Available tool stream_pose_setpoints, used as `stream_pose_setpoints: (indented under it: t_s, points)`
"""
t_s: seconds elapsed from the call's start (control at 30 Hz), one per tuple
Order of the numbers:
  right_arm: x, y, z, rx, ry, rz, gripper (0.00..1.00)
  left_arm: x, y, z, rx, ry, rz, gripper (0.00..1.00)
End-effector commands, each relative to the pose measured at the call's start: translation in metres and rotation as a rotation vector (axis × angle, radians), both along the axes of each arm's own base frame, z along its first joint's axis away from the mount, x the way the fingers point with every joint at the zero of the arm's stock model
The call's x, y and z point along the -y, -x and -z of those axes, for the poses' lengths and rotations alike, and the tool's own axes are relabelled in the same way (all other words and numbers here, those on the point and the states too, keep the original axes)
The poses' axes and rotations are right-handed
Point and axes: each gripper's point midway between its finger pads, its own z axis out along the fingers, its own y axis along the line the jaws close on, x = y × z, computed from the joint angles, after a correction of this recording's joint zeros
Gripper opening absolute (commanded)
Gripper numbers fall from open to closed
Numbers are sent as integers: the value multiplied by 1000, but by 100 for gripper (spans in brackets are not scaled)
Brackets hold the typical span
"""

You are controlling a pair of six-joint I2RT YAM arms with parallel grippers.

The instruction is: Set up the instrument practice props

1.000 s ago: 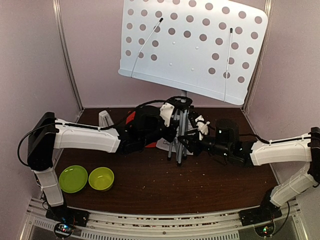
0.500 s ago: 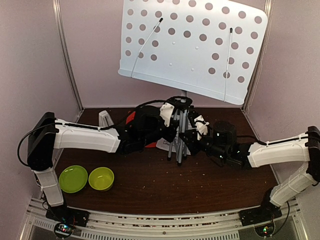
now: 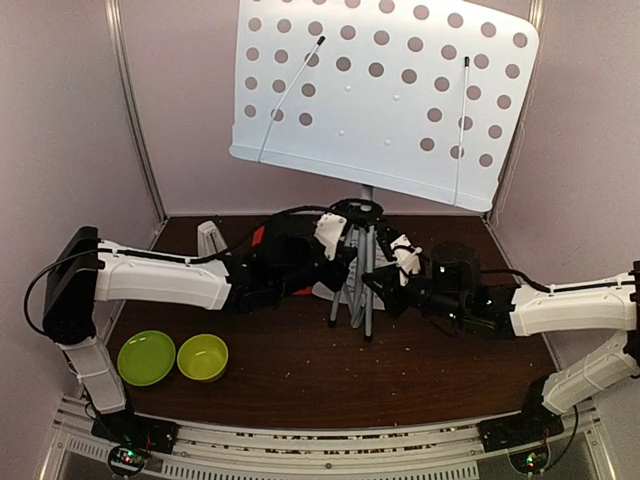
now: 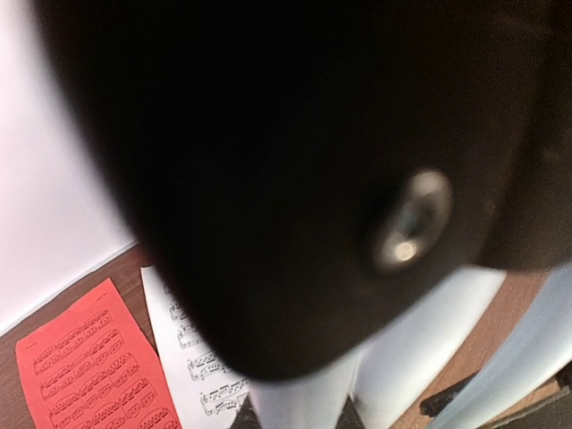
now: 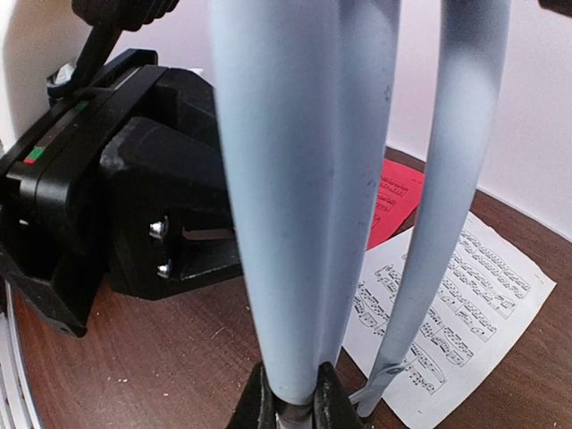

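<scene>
The grey-white music stand (image 3: 352,268) stands at the table's middle back, its perforated desk (image 3: 385,95) tilted high above. My left gripper (image 3: 338,260) reaches in from the left and is shut on one pale tube (image 4: 299,393) just below the black hub (image 4: 295,179). My right gripper (image 5: 295,407) is shut on another leg tube (image 5: 295,223) from the right. The red music sheet (image 4: 89,375) and the white music sheet (image 5: 447,313) lie flat behind the legs. The small whitish metronome (image 3: 208,238) stands at the back left.
Two lime-green bowls (image 3: 146,357) (image 3: 202,357) sit side by side at the near left. The booth's back wall is close behind the stand, with side walls on both sides. Crumbs dot the brown table (image 3: 420,370).
My right gripper has shut on the stand's leg. The stand's legs have shifted a little and the desk's left end has swung slightly down and left. My left arm has drawn slightly to the left.
</scene>
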Motion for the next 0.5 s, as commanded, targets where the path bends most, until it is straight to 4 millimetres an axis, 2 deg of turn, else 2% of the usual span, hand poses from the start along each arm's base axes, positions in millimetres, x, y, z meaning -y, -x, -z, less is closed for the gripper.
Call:
stream_pose_setpoints:
  t_s: [0.0, 0.2, 0.47]
  points:
    - [18, 1, -25, 22, -43, 50, 0, -28, -1, 29, -26, -161, -28, 0]
    - [34, 17, -28, 10, -41, 37, 0, -46, 9, 33, -26, -187, -29, 0]
    - [56, 40, -7, -42, 7, 17, 0, -73, 21, 49, -41, -235, -47, 0]
